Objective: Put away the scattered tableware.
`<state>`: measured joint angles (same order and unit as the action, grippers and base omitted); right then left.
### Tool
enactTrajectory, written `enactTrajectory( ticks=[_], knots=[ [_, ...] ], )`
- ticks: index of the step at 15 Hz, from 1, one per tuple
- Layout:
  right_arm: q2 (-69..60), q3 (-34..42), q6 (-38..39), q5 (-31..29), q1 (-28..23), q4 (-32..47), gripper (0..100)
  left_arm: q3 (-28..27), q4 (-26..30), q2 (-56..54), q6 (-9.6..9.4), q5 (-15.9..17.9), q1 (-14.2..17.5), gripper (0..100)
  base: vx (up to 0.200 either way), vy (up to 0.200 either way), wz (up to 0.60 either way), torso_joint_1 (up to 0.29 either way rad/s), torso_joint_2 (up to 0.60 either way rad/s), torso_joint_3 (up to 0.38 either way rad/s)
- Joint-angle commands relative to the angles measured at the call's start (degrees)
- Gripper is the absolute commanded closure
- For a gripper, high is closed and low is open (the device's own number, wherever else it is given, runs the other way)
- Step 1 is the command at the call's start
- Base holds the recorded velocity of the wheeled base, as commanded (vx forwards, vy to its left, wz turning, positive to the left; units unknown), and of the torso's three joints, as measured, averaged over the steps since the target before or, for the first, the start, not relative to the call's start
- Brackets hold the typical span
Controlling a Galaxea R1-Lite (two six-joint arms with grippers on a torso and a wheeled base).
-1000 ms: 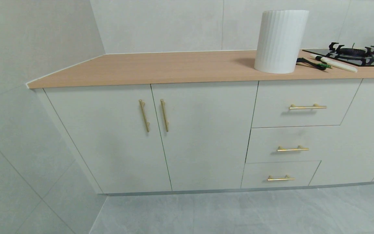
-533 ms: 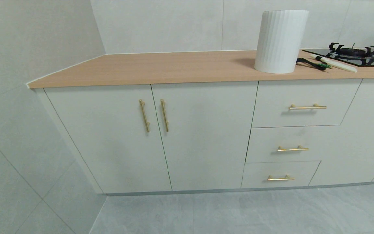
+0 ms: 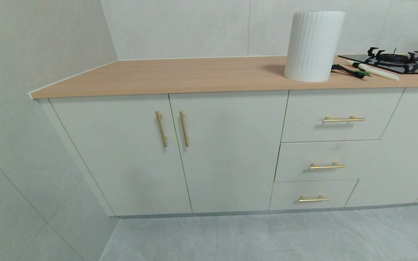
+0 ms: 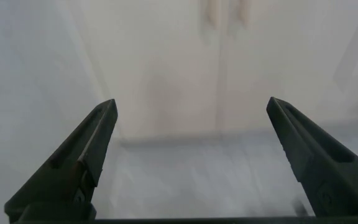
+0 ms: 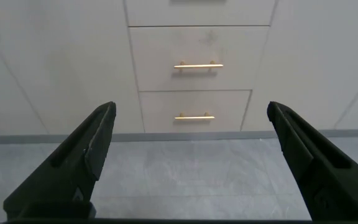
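On the wooden countertop [image 3: 180,74] stands a tall white ribbed holder [image 3: 313,45]. Just right of it lie a black-handled utensil [image 3: 345,70], a small green-tipped one [image 3: 362,73] and a long cream-coloured one [image 3: 376,71]. My left gripper [image 4: 191,112] hangs low in front of the cabinet doors, open with nothing between its fingers. My right gripper [image 5: 191,112] is also open and holds nothing, low above the floor, facing the lower drawers [image 5: 197,62].
A black gas hob [image 3: 397,61] sits at the counter's far right. Below the counter are two cabinet doors with vertical gold handles [image 3: 172,128] and three drawers with gold handles [image 3: 343,119]. A tiled wall closes off the left side. Grey floor [image 3: 267,235] lies in front.
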<state>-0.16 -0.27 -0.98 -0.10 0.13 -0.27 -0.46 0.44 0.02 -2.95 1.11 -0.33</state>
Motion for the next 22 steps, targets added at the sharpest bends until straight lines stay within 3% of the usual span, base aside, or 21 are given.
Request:
enactTrajectory(
  ticks=[1,3,6,16,22],
  knots=[
    [0.16,0.18,0.01,0.36,0.04,0.27,0,0.38,-0.18,-0.02,0.14,0.38,-0.02,0,0.000,0.000,0.00,0.000,0.00,0.000],
    [0.16,0.18,0.18,0.19,0.04,0.18,0,0.38,-0.18,-0.02,0.31,0.38,-0.02,0,0.000,0.000,0.00,0.000,0.00,0.000],
    [0.16,0.18,0.18,0.19,0.04,0.27,0,0.38,-0.35,-0.02,2.42,0.30,-0.02,0,0.000,0.000,0.00,0.000,0.00,0.000],
    [0.16,0.18,0.89,0.36,0.04,0.18,0,0.38,-0.35,-0.02,2.51,-0.23,-0.02,0,0.000,0.000,0.00,0.000,0.00,0.000],
    [0.16,0.18,0.89,0.36,0.04,0.18,0,0.38,-0.35,-0.02,2.69,-0.32,-0.02,0,0.000,-0.200,0.00,0.002,0.00,0.002]
  ],
)
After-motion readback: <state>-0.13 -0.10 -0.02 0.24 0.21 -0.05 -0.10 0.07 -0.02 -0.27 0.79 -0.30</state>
